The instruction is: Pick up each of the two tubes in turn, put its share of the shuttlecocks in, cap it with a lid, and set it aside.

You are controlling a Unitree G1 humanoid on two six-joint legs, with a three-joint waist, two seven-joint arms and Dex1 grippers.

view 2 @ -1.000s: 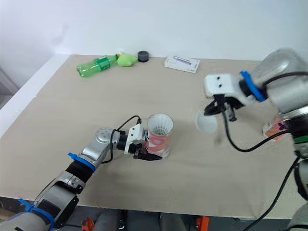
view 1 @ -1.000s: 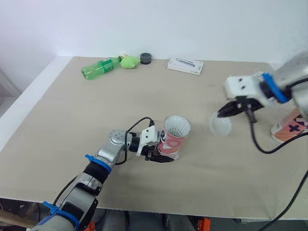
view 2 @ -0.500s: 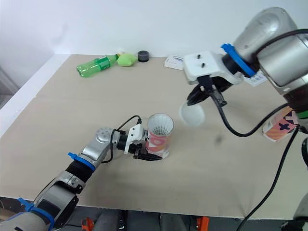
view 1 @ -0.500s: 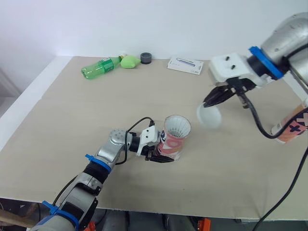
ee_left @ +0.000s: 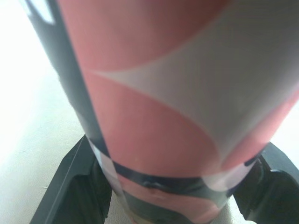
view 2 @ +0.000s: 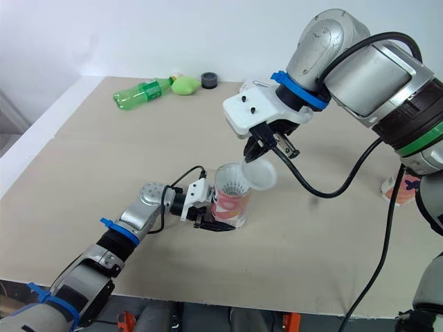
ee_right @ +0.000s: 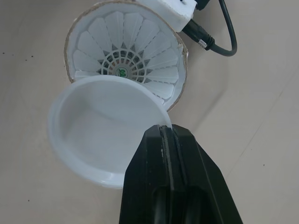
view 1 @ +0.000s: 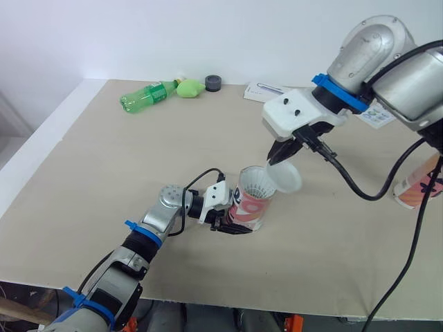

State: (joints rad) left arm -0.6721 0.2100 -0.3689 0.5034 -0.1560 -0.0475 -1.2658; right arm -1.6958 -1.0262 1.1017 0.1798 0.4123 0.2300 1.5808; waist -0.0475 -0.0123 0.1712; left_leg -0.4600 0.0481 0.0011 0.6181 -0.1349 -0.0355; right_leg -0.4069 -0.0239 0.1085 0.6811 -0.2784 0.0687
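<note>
Near the front edge of the table [view 1: 104, 173], a flat, matt beige board with a faint seam, the left gripper [view 1: 230, 227] lies low on the surface. Its two black fingers [ee_left: 77, 186] are clamped on the base of a tube [view 1: 248, 207] from both sides. The tube is a short cardboard cylinder, glossy, printed in pink, white and dark bands. It stands upright between this gripper's fingers. Its open mouth is packed with shuttlecocks [ee_right: 125, 70], the white ribbed feather skirt fanning round a mesh centre.

Directly over the far rim of that mouth hangs the right gripper [ee_right: 167, 133], pointing down. Its fingers are pressed together, pinching the thin rim of a lid [ee_right: 100, 135]. The lid is a shallow, round, translucent white plastic cup. It hangs tilted from the fingertips, overlapping the tube's edge but not seated on it.

Well off to the right gripper's outer side, a second tube [view 1: 408, 188] with the same print stands by the table edge.

Far beyond both grippers, along the back edge, lie a green plastic bottle [view 1: 145, 97] on its side, a small green lump [view 1: 190, 88], a dark round cap [view 1: 212, 84] and a flat white box [view 1: 265, 91]. Behind them rises a plain white wall [view 1: 208, 34].
</note>
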